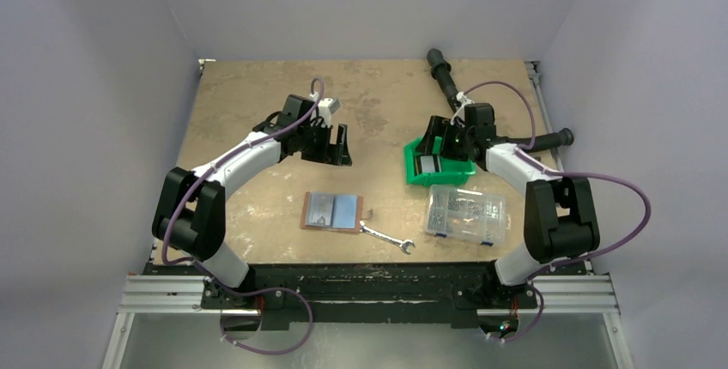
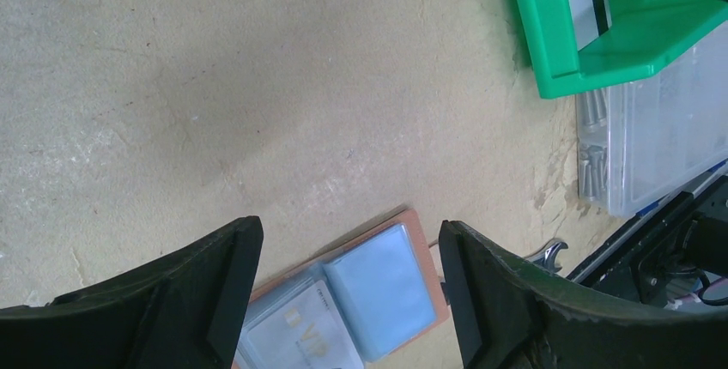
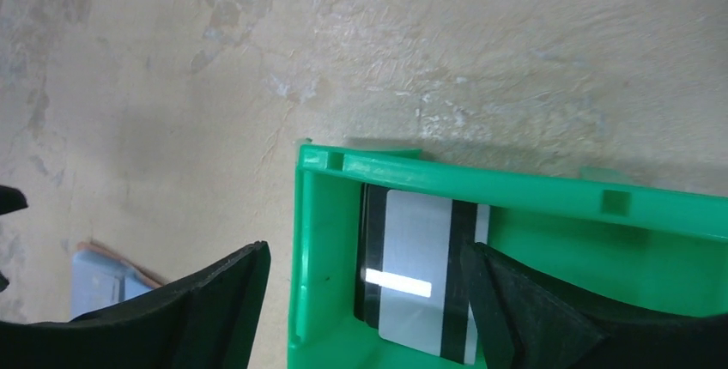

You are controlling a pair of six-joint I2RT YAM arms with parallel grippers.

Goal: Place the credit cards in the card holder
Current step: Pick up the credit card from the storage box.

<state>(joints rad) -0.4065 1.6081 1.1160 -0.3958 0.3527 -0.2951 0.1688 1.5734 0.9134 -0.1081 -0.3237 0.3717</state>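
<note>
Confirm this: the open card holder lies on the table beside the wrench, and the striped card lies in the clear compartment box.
Wrong in one respect: the striped card lies in the green bin, as the right wrist view shows. The open card holder does lie beside the wrench.

L arm arched fwd from its base, elbow bent, wrist turned inward; L gripper pointed down, jaws wide apart w/ nothing gripped. R arm was folded tighter (upper link nearly upright), its R gripper tipped down, jaws likewise spread wide, gripping nothing.
</note>
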